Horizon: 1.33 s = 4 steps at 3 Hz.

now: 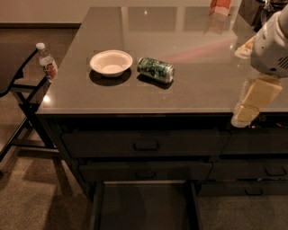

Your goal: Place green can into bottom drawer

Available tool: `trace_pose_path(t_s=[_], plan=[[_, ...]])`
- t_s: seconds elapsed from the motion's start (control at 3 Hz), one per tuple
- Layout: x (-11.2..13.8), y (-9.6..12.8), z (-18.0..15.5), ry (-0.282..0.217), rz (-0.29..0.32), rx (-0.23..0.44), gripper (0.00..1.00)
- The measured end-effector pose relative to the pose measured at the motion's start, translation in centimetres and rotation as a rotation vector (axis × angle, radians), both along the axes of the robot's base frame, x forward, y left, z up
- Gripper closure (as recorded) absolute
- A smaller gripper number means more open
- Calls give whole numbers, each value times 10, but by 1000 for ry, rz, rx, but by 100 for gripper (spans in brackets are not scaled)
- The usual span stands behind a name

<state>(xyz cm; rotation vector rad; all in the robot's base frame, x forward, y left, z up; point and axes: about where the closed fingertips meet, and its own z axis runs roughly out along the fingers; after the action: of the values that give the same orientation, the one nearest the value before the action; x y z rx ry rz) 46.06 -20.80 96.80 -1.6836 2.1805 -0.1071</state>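
The green can [155, 69] lies on its side on the grey countertop [180, 36], just right of a white bowl [111, 62]. The bottom drawer [144, 209] is pulled open below the counter front, with a dark flat floor that holds nothing I can see. My gripper [251, 104] hangs at the right edge of the view, over the counter's front right edge, well to the right of the can and holding nothing that I can see.
A clear water bottle [47, 62] with a white cap stands at the left, beside a dark chair frame [22, 96]. Two shut drawer fronts [144, 144] with small handles sit above the open drawer. An orange object [220, 6] stands at the counter's far edge.
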Motion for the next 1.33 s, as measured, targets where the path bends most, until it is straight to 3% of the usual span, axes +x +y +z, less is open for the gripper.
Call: trace_pose_path(t_s=[0.67, 1.0, 1.33], plan=[[54, 15, -17, -113, 14, 157, 0], [54, 15, -17, -113, 14, 157, 0], [73, 23, -22, -145, 19, 185, 0]])
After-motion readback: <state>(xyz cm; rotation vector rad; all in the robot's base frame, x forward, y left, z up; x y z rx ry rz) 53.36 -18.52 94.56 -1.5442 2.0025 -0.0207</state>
